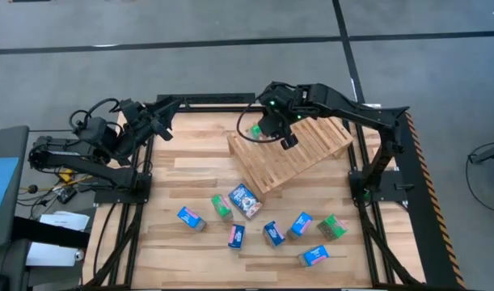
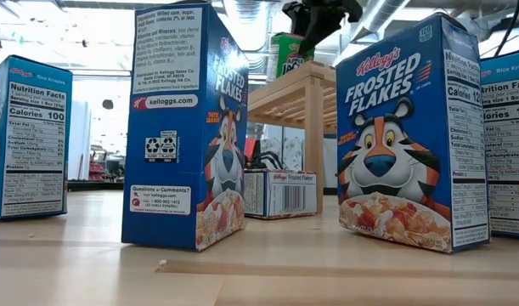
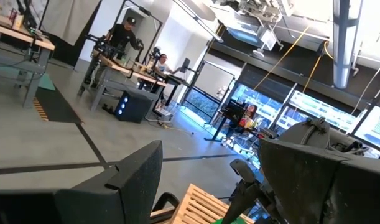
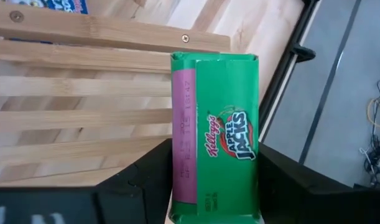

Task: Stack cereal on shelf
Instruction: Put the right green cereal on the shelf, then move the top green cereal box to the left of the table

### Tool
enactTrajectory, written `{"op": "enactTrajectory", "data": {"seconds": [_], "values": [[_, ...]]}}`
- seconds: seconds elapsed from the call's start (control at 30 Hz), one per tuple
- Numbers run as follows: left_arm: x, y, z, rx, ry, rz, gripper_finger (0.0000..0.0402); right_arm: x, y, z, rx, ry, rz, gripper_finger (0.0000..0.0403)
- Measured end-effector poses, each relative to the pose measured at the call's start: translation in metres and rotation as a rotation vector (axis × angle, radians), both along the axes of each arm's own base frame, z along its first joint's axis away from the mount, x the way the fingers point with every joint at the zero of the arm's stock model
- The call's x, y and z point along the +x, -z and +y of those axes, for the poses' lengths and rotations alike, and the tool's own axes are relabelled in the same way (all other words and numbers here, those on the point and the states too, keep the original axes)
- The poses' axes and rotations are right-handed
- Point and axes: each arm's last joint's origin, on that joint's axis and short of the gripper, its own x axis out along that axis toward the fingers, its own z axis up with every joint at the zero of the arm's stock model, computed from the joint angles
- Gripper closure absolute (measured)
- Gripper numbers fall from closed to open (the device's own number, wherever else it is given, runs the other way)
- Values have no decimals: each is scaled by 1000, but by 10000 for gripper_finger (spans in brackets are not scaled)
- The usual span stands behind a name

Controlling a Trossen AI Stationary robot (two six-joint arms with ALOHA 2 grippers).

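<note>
A green cereal box (image 4: 217, 124) stands upright on the slats at the far left corner of the light-wood shelf (image 1: 299, 153). It is also in the high view (image 1: 254, 129) and the low view (image 2: 287, 53). My right gripper (image 4: 214, 152) slants down over it, one finger beside each broad side of the box. My left gripper (image 1: 162, 125) waits open above the table's far left corner with nothing between its fingers. My right gripper comes slanting down from above with one finger (image 4: 149, 177) and the other (image 4: 286, 180) beside the green box's broad sides (image 4: 183, 143). No gap shows there, so I cannot tell whether they touch. The box rests upright on the shelf's slats.
Several small cereal boxes, blue ones (image 1: 245, 200) and green ones (image 1: 331, 228), lie scattered on the plank table near the front. In the low view two blue Frosted Flakes boxes (image 2: 187, 127) (image 2: 408, 136) stand close. People work in the room beyond.
</note>
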Motion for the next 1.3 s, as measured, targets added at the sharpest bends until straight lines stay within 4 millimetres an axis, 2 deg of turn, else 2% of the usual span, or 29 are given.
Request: {"op": "enactTrajectory", "data": {"seconds": [0.23, 0.5, 0.87, 1.17, 1.3], "values": [[0, 0, 0, 0, 0, 0, 148, 2, -1, 5, 10, 3, -12, 160], [0, 0, 0, 0, 0, 0, 148, 0, -10, 11, -7, -19, -64, 158], [0, 0, 0, -1, 0, -1, 148, -2, -13, -2, -54, 32, -94, 158], [0, 0, 0, -1, 0, -1, 148, 1, -16, -1, -145, 75, -105, 158], [0, 0, 0, 1, -1, 2, 148, 0, -14, -9, -94, 119, -121, 158]]}}
